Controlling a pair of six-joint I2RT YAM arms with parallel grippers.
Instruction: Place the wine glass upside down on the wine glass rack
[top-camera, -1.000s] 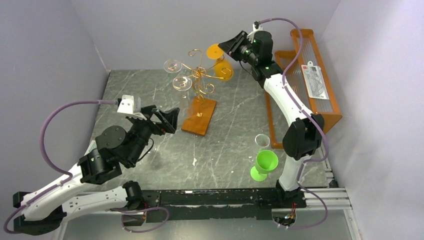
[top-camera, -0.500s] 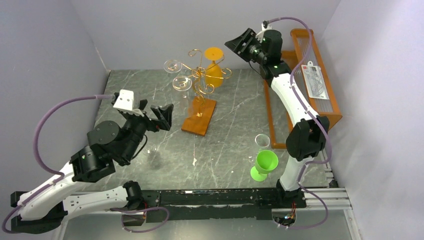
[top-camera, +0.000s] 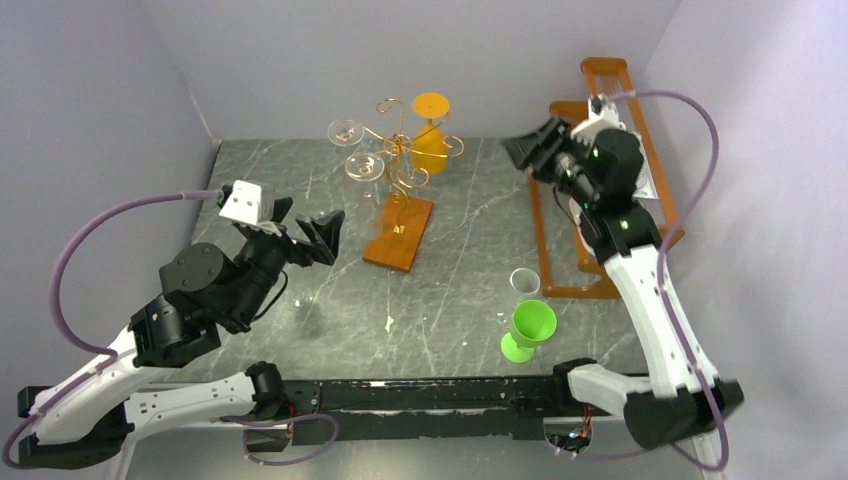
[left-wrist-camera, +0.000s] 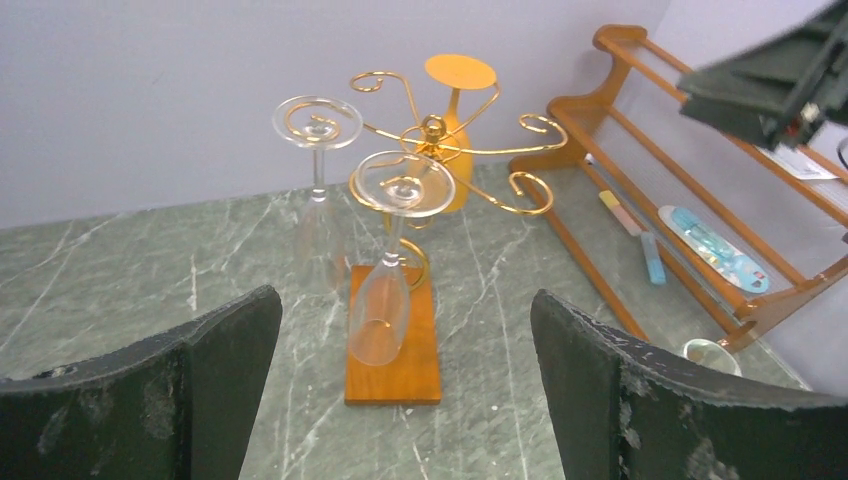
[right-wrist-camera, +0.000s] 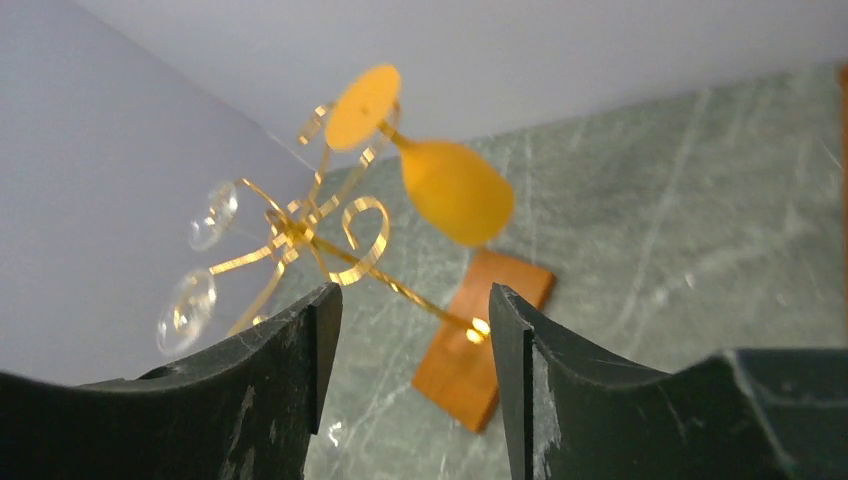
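The wine glass rack (top-camera: 398, 165), a gold wire tree on an orange-brown wooden base (top-camera: 399, 233), stands at the table's back middle. An orange wine glass (top-camera: 431, 135) hangs upside down on its right arm, also in the left wrist view (left-wrist-camera: 458, 120) and the right wrist view (right-wrist-camera: 452, 185). Two clear glasses (top-camera: 362, 165) hang on the left arms. My right gripper (top-camera: 525, 150) is open and empty, right of the rack and apart from the orange glass. My left gripper (top-camera: 305, 232) is open and empty, left of the rack's base.
A large orange stepped wooden shelf (top-camera: 610, 190) with a packet on it stands at the right. A green wine glass (top-camera: 530, 326) and a small clear cup (top-camera: 524, 282) stand near the front right. Grey walls close in the table on three sides.
My right gripper let go of the orange glass, which now hangs on the rack, and drew back to the right and down. My left gripper shifted slightly left.
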